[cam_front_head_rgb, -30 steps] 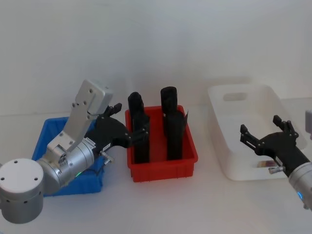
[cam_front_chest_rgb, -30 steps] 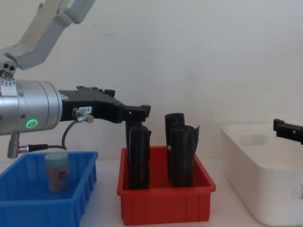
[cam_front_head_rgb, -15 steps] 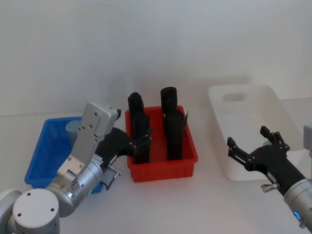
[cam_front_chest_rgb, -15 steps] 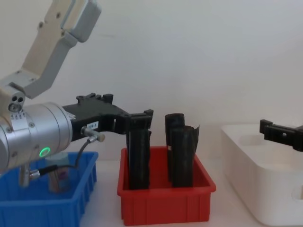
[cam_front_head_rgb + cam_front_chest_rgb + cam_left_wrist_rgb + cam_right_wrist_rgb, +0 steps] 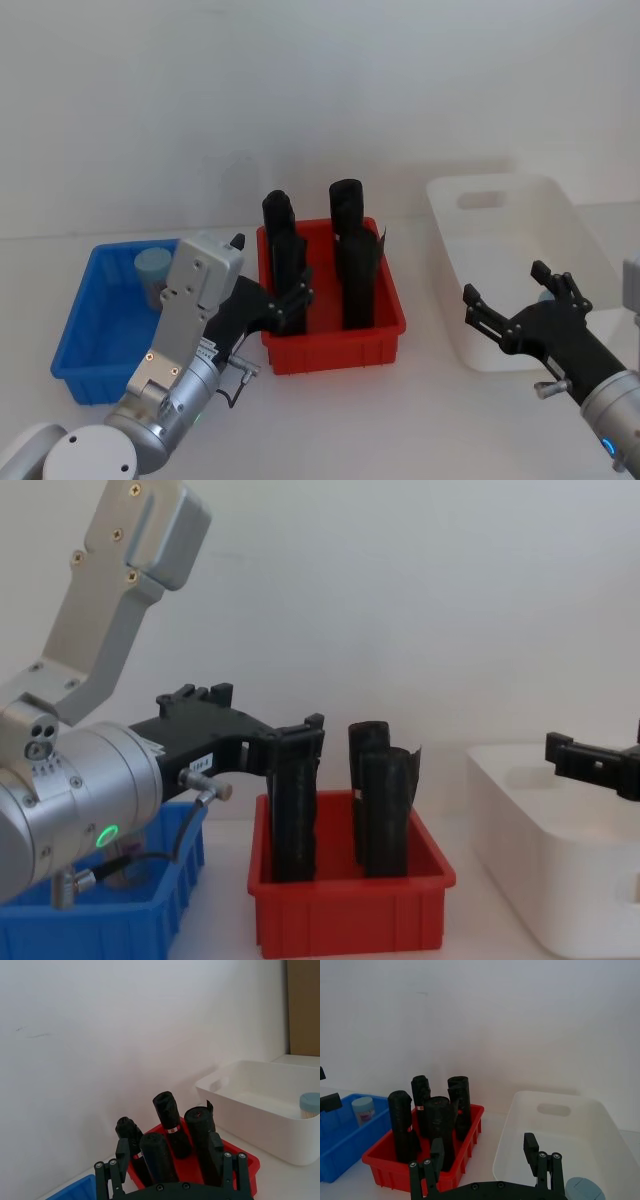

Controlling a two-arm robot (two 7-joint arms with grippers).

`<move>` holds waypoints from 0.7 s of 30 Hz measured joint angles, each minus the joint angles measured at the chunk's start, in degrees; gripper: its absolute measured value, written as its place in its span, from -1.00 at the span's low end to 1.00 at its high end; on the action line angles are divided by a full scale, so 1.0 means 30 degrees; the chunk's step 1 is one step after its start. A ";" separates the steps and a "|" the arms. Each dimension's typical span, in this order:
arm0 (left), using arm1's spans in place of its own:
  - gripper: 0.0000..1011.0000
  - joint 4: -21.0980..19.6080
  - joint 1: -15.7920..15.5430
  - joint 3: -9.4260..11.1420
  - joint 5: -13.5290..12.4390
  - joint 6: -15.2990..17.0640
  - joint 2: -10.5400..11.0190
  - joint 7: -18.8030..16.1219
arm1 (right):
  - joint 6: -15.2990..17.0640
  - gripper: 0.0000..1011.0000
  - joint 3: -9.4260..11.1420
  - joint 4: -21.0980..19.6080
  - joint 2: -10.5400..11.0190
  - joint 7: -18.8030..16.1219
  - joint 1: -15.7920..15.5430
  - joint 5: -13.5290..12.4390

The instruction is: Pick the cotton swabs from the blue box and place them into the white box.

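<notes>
The blue box [image 5: 100, 322] sits on the table at far left. One swab jar [image 5: 153, 270] stands upright in its rear half, near the back wall, teal lid up. Just right of it the left gripper [image 5: 297, 300] hangs above the gap between the blue box and the red bin [image 5: 335, 346], near the bin's front left corner. It points toward the rolls [image 5: 349, 212]. Its fingers [image 5: 119, 1159] are spread wide with nothing between them. In the chest view one fingertip lies across the top of the front left roll, and I cannot tell whether it touches. The red bin is in the middle of the table. It holds four black rolls standing on end, two in front and two behind, all taller than its walls. Next comes the white box [image 5: 451, 268], well apart from the blue box and with bare table between it and the bin. A handle slot shows in its far wall. A second swab jar [image 5: 583, 1189] is inside it, at the near end and close to the right gripper, teal lid showing. The right gripper [image 5: 505, 290] hovers over the front left part of the white box, above the rim as seen from the chest. Its fingers [image 5: 488, 312] are splayed wide and it carries nothing.
</notes>
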State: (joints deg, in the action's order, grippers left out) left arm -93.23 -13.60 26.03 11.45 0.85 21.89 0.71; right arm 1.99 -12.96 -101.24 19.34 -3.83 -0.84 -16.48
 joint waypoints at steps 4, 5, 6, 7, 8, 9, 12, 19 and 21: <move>0.98 -0.0001 0.0010 0.0006 0.0000 -0.0022 0.0000 -0.0023 | -0.0004 0.98 0.0008 0.0001 -0.0001 -0.0001 -0.0001 0.0000; 0.98 -0.0001 0.0010 0.0006 -0.0001 -0.0022 0.0000 -0.0028 | -0.0004 0.98 0.0009 0.0000 -0.0001 -0.0002 0.0000 0.0000; 0.98 -0.0001 0.0009 0.0006 -0.0001 -0.0022 -0.0001 -0.0029 | -0.0006 0.98 0.0011 0.0000 -0.0003 -0.0006 0.0002 0.0000; 0.98 -0.0001 0.0010 0.0006 -0.0001 -0.0022 -0.0001 -0.0030 | -0.0007 0.98 0.0013 0.0000 -0.0006 -0.0016 0.0005 0.0000; 0.98 -0.0001 0.0008 0.0006 -0.0001 -0.0022 -0.0001 -0.0030 | -0.0009 0.98 0.0013 0.0003 -0.0010 -0.0028 0.0009 0.0000; 0.98 -0.0001 0.0008 0.0005 0.0000 -0.0022 -0.0001 -0.0031 | -0.0011 0.98 0.0013 0.0029 -0.0022 -0.0066 0.0034 0.0013; 0.98 -0.0001 0.0005 0.0001 0.0001 -0.0022 0.0001 -0.0031 | -0.0012 0.98 0.0013 0.0123 -0.0056 -0.0141 0.0101 0.0059; 0.98 0.0005 0.0004 -0.0004 0.0011 -0.0022 0.0001 -0.0031 | 0.0013 0.98 -0.0041 0.0842 -0.0320 -0.0662 0.0674 0.0389; 0.98 0.0008 0.0004 -0.0004 0.0012 -0.0022 0.0001 -0.0031 | 0.0019 0.98 -0.0059 0.1057 -0.0397 -0.0800 0.0854 0.0473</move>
State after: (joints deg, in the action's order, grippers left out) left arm -93.21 -13.59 26.02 11.48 0.79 21.89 0.62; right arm 2.05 -13.13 -98.07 18.15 -6.23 1.72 -15.06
